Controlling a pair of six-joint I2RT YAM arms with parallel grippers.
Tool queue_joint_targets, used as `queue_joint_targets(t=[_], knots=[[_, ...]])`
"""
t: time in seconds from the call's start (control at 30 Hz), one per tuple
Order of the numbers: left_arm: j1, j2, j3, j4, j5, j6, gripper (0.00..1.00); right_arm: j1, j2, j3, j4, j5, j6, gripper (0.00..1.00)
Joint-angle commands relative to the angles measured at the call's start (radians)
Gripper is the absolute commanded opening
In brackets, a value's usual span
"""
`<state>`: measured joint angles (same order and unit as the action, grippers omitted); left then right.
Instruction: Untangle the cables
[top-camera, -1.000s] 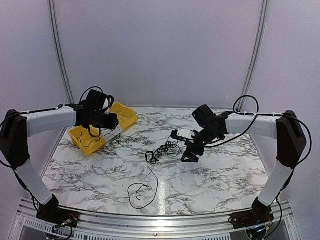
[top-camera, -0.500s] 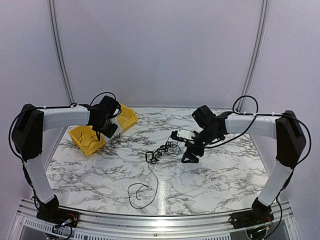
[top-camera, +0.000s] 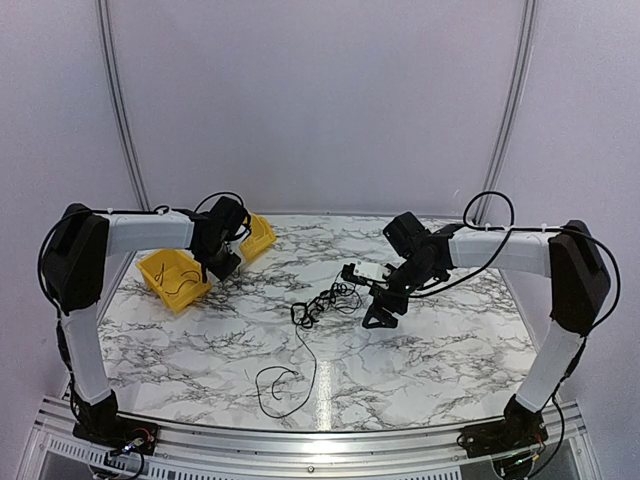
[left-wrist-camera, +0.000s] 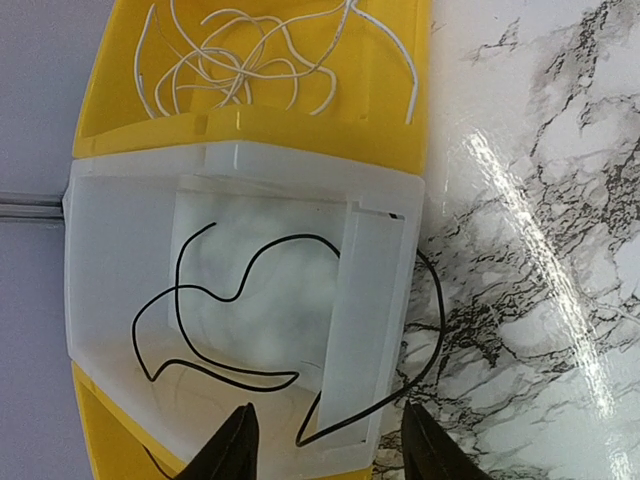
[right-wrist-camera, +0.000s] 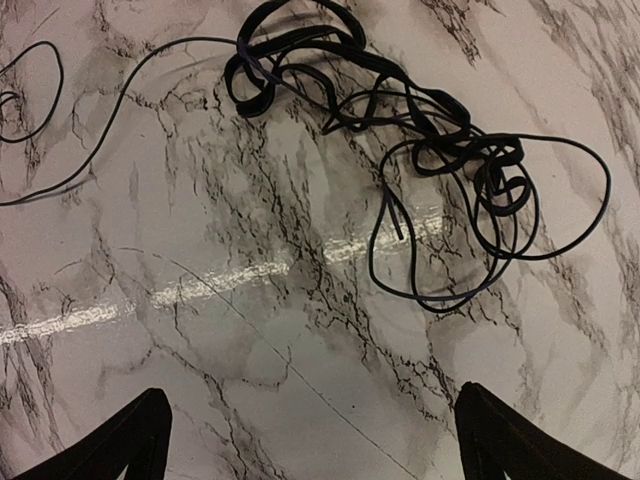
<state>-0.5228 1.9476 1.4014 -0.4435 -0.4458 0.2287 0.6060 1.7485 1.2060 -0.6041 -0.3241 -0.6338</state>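
With one black cable (left-wrist-camera: 300, 237) lying in the white bin (left-wrist-camera: 120, 240) at the far left corner of the desk (top-camera: 450, 350), under our spread, empty left gripper (left-wrist-camera: 328, 410), we judge most work remains: the cables (right-wrist-camera: 440, 150) sit knotted mid-desk beneath our wide-open right gripper (right-wrist-camera: 312, 390).

No readable text, labels, brands or numbers anywhere.

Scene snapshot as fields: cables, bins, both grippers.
cables: black tangle mid-table, one strand trailing off it
left gripper: open, over white bin
white bin: one black cable inside, a loop hanging out over the table
yellow bin: white wires inside
right gripper: open, above the table near the tangle
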Motion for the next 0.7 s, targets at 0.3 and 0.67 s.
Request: queue_joint_targets(t=[0.3, 0.67], knots=[[0.024, 0.040, 0.029, -0.046, 0.019, 0.030, 0.35, 0.001, 0.007, 0.035, -0.022, -0.019, -0.011, 0.98], [0.033, -0.015, 0.028, -0.041, 0.054, 0.026, 0.02, 0.000, 0.009, 0.035, -0.023, -0.021, -0.009, 0.99]])
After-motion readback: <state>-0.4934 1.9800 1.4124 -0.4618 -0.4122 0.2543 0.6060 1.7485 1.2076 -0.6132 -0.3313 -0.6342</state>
